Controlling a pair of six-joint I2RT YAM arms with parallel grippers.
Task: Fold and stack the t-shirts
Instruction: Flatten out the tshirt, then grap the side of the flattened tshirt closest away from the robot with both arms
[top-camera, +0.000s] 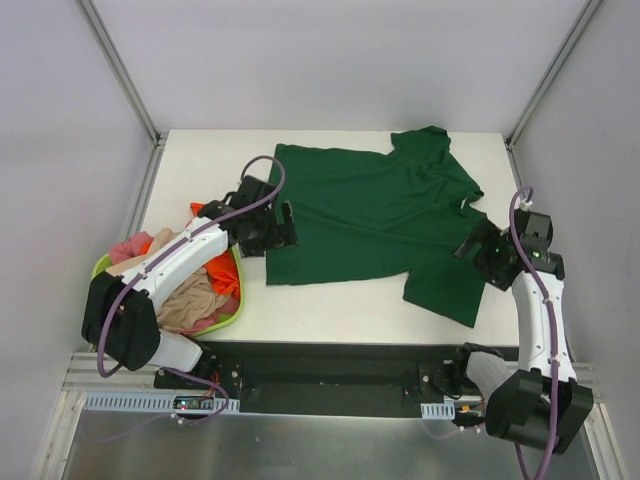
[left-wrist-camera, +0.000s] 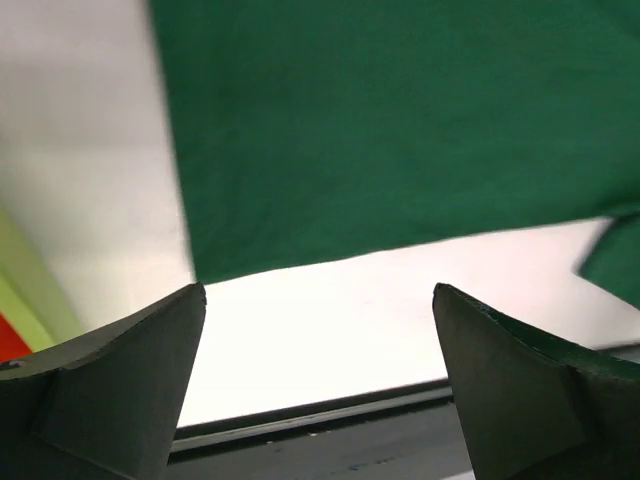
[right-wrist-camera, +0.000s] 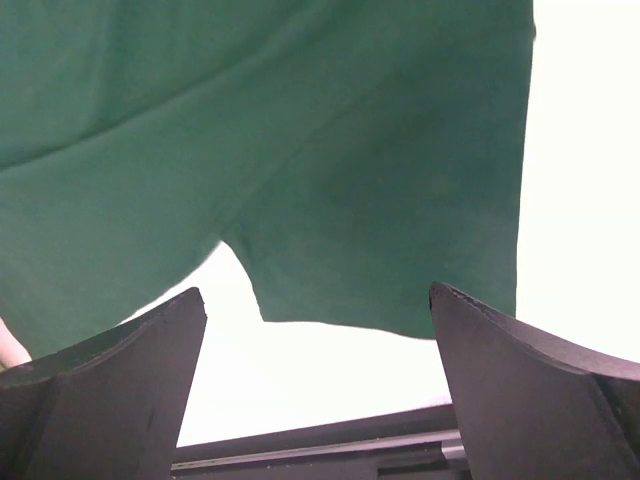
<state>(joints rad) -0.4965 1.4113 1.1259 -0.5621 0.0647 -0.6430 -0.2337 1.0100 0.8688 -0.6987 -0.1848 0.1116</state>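
Observation:
A large dark green t-shirt (top-camera: 370, 215) lies spread flat on the white table (top-camera: 330, 310), its small white neck label (top-camera: 465, 205) toward the right. My left gripper (top-camera: 272, 232) is open and empty at the shirt's left bottom corner; its wrist view shows the shirt's hem (left-wrist-camera: 380, 130) above the gap. My right gripper (top-camera: 480, 255) is open and empty above the near sleeve (right-wrist-camera: 400, 250) at the shirt's right side. Orange, beige and pink shirts (top-camera: 190, 290) lie bunched in the basket at the left.
A lime-green plastic basket (top-camera: 232, 310) stands at the table's near left corner under my left arm. A black rail (top-camera: 330, 365) runs along the table's near edge. Grey walls with metal posts enclose the table.

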